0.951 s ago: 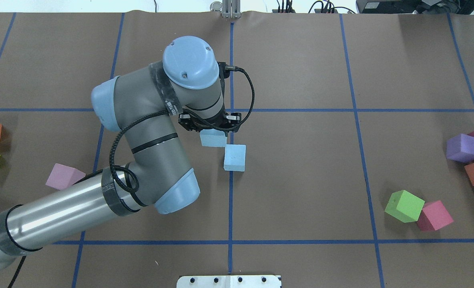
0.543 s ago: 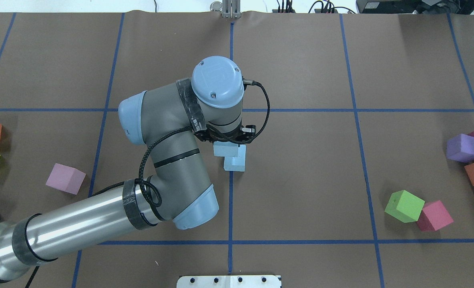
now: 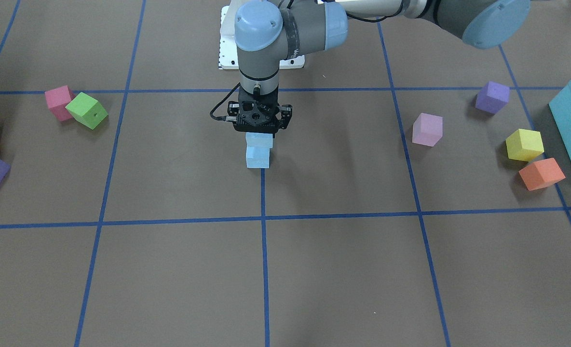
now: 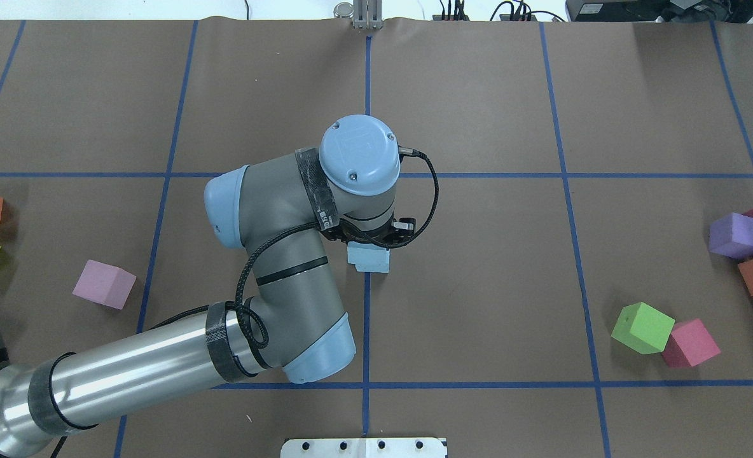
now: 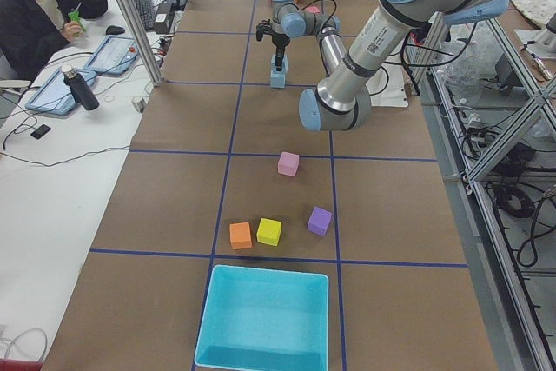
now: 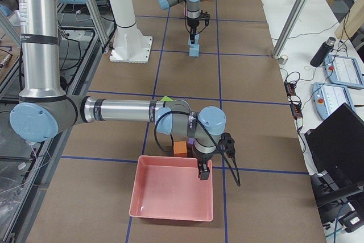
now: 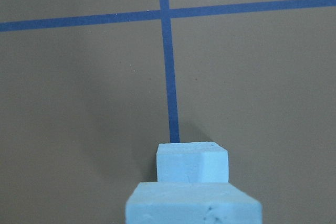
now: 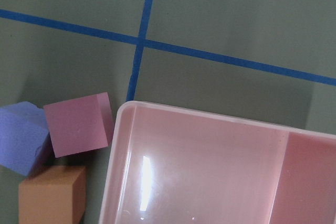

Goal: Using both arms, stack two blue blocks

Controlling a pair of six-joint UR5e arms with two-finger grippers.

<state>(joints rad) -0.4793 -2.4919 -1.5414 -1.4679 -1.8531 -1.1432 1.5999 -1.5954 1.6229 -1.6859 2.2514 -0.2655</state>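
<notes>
Held: blue block (image 3: 259,140) clamped between left fingers (image 3: 271,134); second blue block (image 3: 258,158) just beneath on surface (image 3: 343,173), not yet touching. Risk: offset or early release topples stack; right fingers (image 6: 202,171) above pink tray (image 6: 170,197), state untellable.

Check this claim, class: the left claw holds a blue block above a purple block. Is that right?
No. The lower block is blue, not purple. The front-facing view shows the left claw holding a blue block above another blue one.
</notes>
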